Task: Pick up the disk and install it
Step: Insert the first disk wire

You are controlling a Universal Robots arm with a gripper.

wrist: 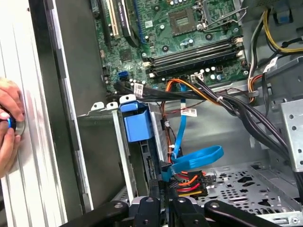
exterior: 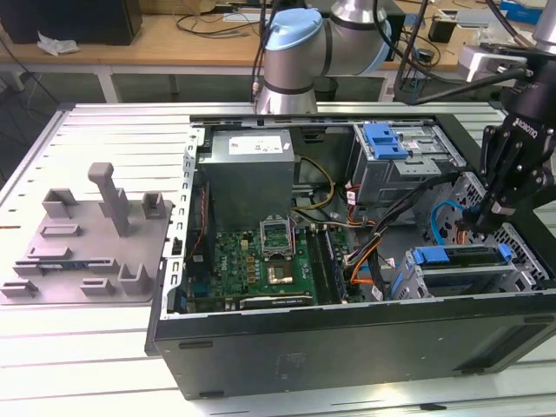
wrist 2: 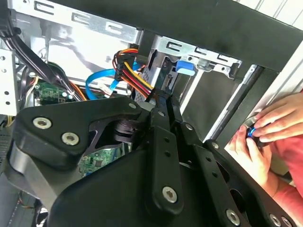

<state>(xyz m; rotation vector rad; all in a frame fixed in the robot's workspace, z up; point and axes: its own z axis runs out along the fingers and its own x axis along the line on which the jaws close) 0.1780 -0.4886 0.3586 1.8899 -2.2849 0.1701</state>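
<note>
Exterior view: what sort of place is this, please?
Probably a robotics lab or workshop: an open computer case lies on a slotted metal table, and a robot arm reaches into it.

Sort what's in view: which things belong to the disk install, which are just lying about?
Job: disk, low in the case; gripper, close by it.
Lying about: grey fixture plate; power-supply box; motherboard; blue bracket; a person's hands.
</note>
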